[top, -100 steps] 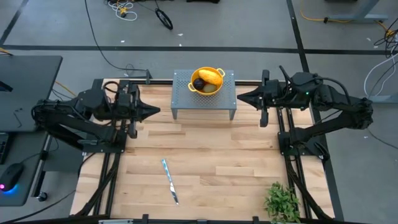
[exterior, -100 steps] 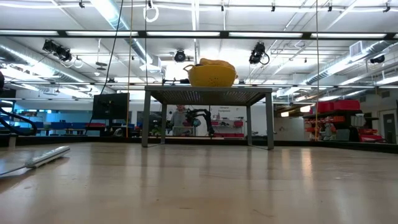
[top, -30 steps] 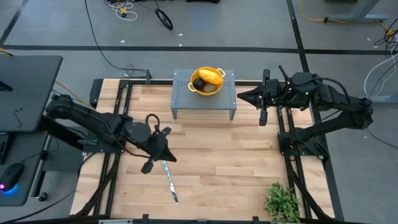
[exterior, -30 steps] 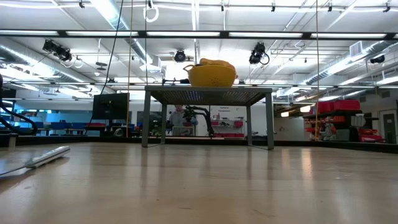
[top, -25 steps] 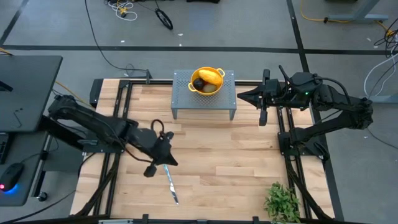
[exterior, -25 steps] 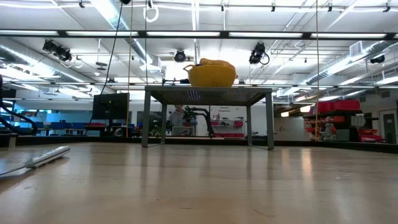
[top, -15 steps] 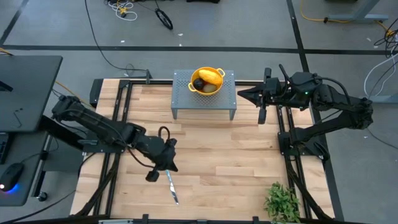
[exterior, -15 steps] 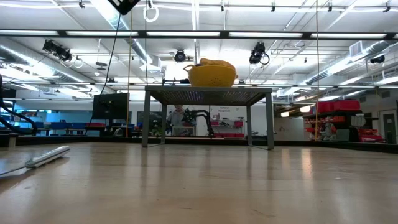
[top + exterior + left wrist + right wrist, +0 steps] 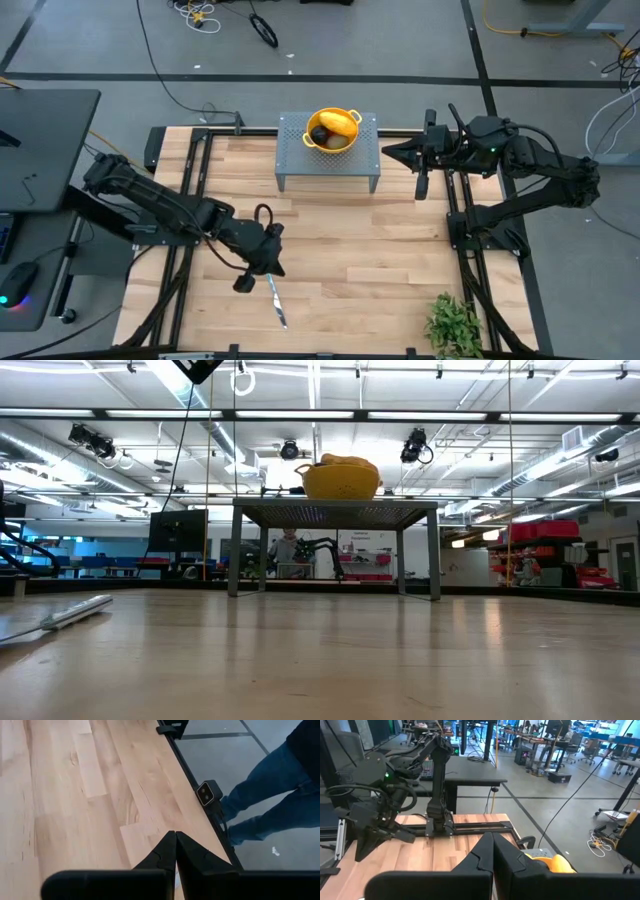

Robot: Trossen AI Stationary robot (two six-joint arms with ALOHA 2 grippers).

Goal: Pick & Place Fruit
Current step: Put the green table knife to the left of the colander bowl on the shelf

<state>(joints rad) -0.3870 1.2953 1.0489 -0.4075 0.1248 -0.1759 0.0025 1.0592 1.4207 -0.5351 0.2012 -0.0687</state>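
No lettering, label, brand mark, number or sign is legible anywhere on the table, the arms or in the room beyond, except a sign on the back wall with the word "Equipment"; the monitors and shelving in the background carry nothing that can be made out.

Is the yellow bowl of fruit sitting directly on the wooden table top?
No, the yellow bowl holding the fruit sits on top of a small grey metal stand, raised above the wooden table.

The high camera looks straight down on the whole table (image 9: 330, 260). The low camera sits at tabletop height, facing the far grey stand (image 9: 335, 512), which both share. Each wrist camera looks closely past its own fingers.
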